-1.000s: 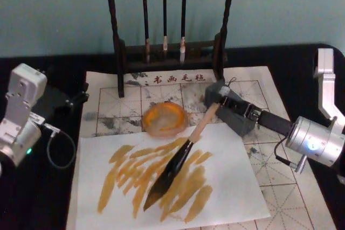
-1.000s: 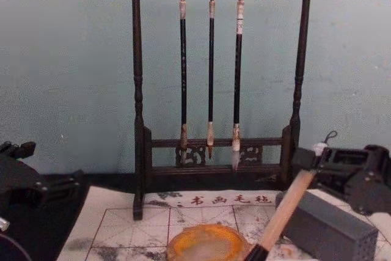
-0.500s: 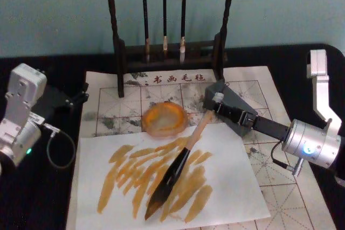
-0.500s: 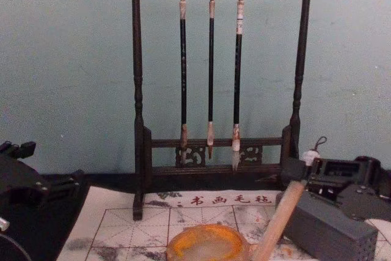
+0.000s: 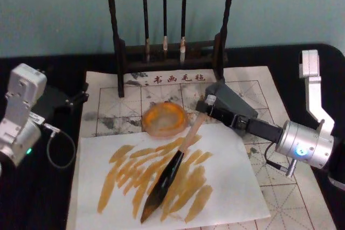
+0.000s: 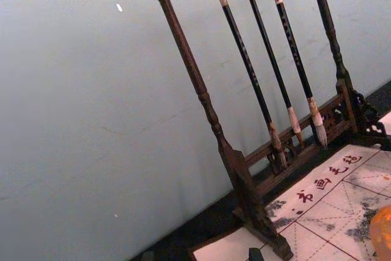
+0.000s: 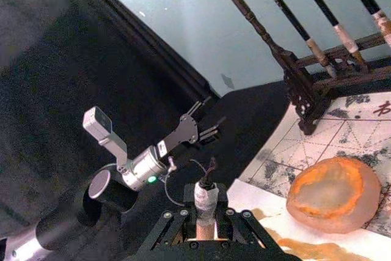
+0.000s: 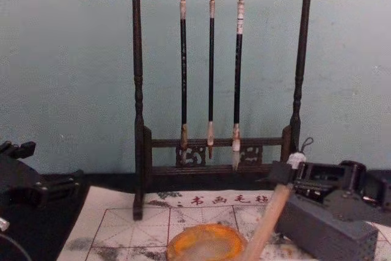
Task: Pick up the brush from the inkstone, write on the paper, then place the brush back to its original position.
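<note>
The thick pale-handled calligraphy brush (image 5: 175, 164) slants, its dark tip down on an ochre-streaked white sheet (image 5: 237, 187) overlying the red-gridded off-white paper (image 5: 259, 87).

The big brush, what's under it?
The brush slants over a white sheet streaked with yellow-brown strokes, its handle held by the right gripper. Whatever lies right beneath its dark tip is covered. The left gripper sits aside.

Rack (image 5: 167, 52) at back centre of surface (image 5: 54, 68); three thin brushes (image 8: 211, 71) hang in it. Paper (image 5: 253, 87) before rack, rack feet on its far edge. Sheet (image 5: 232, 187) on paper, near-left. Dish (image 5: 164, 118) on paper between rack and sheet. Brush (image 5: 167, 176) slants across sheet, tip nearest, handle in right end effector (image 5: 207, 105) right of dish. Block (image 5: 232, 100) on paper behind it. Left end effector (image 5: 75, 98) left of paper, apart.
</note>
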Tool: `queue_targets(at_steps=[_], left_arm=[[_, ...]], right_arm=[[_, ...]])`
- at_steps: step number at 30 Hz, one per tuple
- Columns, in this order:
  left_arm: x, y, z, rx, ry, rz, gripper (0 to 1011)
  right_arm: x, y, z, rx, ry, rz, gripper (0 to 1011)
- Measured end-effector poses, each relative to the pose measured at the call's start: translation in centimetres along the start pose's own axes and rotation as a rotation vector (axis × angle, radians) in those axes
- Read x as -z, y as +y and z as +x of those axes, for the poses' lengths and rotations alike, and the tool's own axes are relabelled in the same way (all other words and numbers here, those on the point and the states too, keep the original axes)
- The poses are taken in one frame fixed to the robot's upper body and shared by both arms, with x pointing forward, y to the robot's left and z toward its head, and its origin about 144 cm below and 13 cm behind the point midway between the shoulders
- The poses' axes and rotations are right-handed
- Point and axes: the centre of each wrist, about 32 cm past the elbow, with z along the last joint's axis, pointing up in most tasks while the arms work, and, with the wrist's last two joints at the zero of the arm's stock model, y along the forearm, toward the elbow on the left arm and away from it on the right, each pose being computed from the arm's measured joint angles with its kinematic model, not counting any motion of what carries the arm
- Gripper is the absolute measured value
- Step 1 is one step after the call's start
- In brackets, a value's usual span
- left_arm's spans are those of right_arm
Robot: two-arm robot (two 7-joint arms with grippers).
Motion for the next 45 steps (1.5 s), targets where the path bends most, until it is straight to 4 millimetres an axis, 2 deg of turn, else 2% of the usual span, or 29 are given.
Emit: queue_targets(at_steps=[19, 45], left_arm=[[0.0, 0.0, 0.0, 0.0, 0.0, 0.0, 1001], [0.0, 0.0, 0.0, 0.0, 0.0, 0.0, 1001]], right_arm=[[0.2, 0.5, -0.1, -0.01, -0.058, -0.036, 188], [-0.5, -0.7, 0.4, 0.031, -0.072, -0.002, 188]])
